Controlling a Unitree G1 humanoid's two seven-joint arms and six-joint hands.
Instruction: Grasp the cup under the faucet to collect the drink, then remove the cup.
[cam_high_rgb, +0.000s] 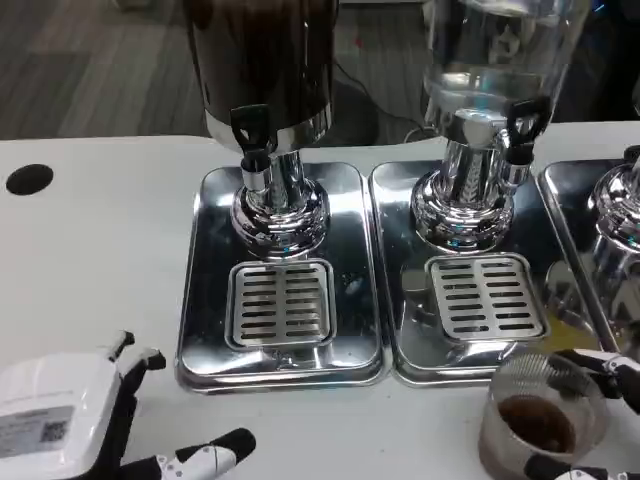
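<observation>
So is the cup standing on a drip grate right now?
No, the cup is off the metal trays, at the table's front edge, with the right hand around it.
</observation>
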